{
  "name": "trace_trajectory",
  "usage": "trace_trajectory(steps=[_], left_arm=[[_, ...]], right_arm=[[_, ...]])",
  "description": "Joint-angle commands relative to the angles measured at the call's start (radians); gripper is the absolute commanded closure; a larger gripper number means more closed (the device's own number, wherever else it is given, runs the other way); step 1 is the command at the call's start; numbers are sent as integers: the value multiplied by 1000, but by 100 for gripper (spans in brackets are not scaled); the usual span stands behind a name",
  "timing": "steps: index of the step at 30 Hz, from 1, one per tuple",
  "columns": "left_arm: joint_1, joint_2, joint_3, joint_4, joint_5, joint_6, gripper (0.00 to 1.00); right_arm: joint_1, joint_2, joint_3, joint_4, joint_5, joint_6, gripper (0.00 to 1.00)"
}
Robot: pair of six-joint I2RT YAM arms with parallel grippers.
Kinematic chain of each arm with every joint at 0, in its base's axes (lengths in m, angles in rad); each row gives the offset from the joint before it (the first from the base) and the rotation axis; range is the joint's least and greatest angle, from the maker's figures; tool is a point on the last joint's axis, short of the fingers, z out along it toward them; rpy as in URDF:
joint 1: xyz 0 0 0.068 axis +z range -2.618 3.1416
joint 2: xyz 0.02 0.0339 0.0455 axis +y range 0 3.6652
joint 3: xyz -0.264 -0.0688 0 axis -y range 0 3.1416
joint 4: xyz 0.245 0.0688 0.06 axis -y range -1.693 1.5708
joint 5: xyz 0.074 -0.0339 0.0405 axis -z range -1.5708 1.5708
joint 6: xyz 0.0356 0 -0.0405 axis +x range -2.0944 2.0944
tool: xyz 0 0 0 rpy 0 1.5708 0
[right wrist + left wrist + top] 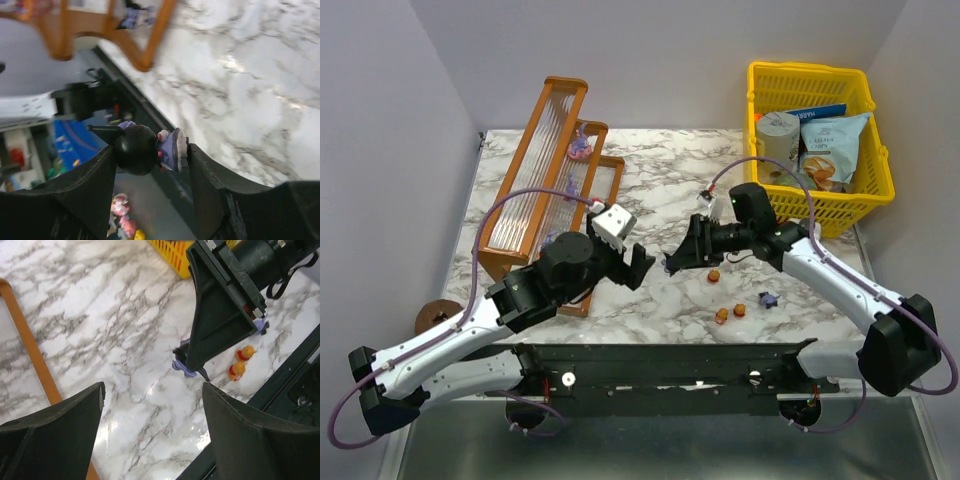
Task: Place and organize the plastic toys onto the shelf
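My right gripper (pixel 672 262) is clamped on a small figurine (pixel 145 149) with a round black head and a purple and pink body. In the right wrist view it sits right at the fingertips, with its long axis running across the gap from one finger to the other. It hangs well above the table (pixel 660 190), near the middle. What matters for the next move is where the shelf (pixel 535 150) lies. It is off to the left and further back, well apart from this gripper, and the left arm stands between the two. The left gripper (pixel 638 268) has its jaws spread wide with nothing in them, and it points towards the figurine from just beside it. In its own wrist view the purple body shows past the tips of the other gripper, nearer the right-hand finger. The left arm is plainly nearer the shelf, so I judge a hand-over to be the shorter route. The left fingers would then have to close on whatever part of the body sticks out, which is not much. The loose toys (pixel 722 316) on the table lie nearer the right arm.
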Motion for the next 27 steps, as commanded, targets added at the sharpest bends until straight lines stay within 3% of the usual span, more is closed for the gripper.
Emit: trace_trajectory(steps=[1,6,12,15,27], left_arm=[[40,28,134,66,173,94,12],[87,61,297,1,440,202,10],[129,150,525,-215,847,354,14],[129,176,564,-266,967,403,17],[130,313,581,-224,1169,399,27]], right_arm=[[-70,-53,37,71,-424,46,72],[-84,-123,40,285,-671,196,71],[-82,-195,1,394,-757,269,72],[-81,-229,-16,433,-773,302,72],[-81,-214,-5,418,-766,326,72]])
